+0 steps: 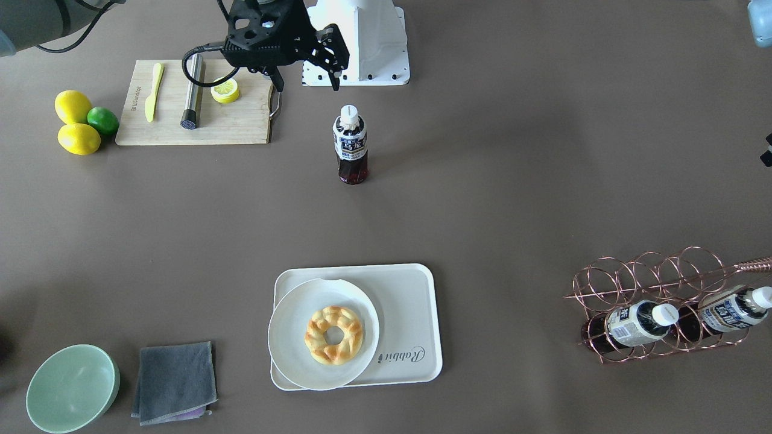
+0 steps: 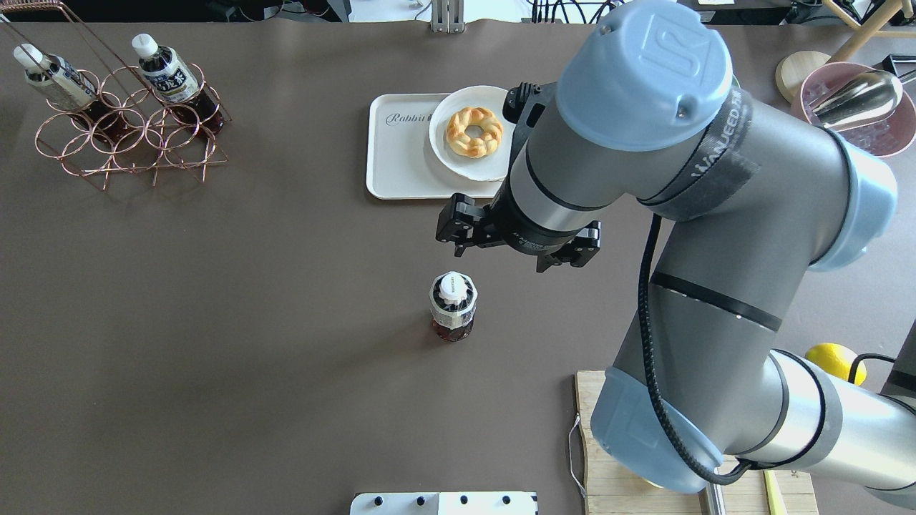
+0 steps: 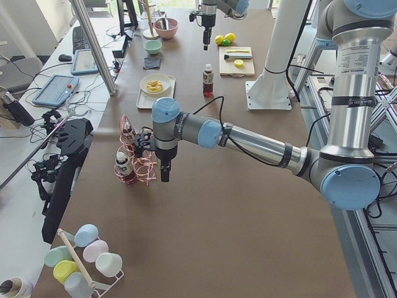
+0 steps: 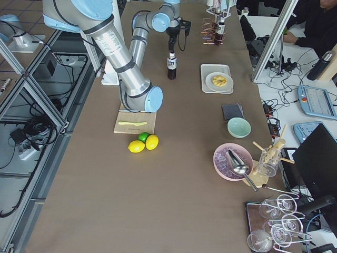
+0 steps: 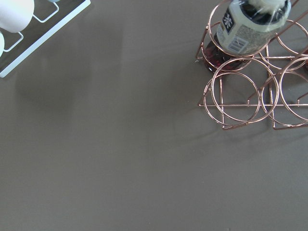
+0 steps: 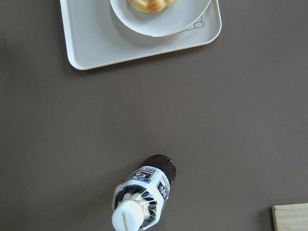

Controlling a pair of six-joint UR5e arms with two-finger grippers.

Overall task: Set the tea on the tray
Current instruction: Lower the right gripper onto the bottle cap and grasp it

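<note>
One tea bottle stands upright on the bare table, white cap up; it also shows in the overhead view and at the bottom of the right wrist view. The cream tray with "Rabbit" script lies further out, also in the overhead view. My right gripper hangs open and empty above the table near the bottle, without touching it. My left gripper hangs beside the copper rack. I cannot tell whether it is open or shut.
A round plate with a doughnut covers part of the tray. Two alike bottles stand in the copper rack. A cutting board, lemons, a green bowl and a grey cloth lie around.
</note>
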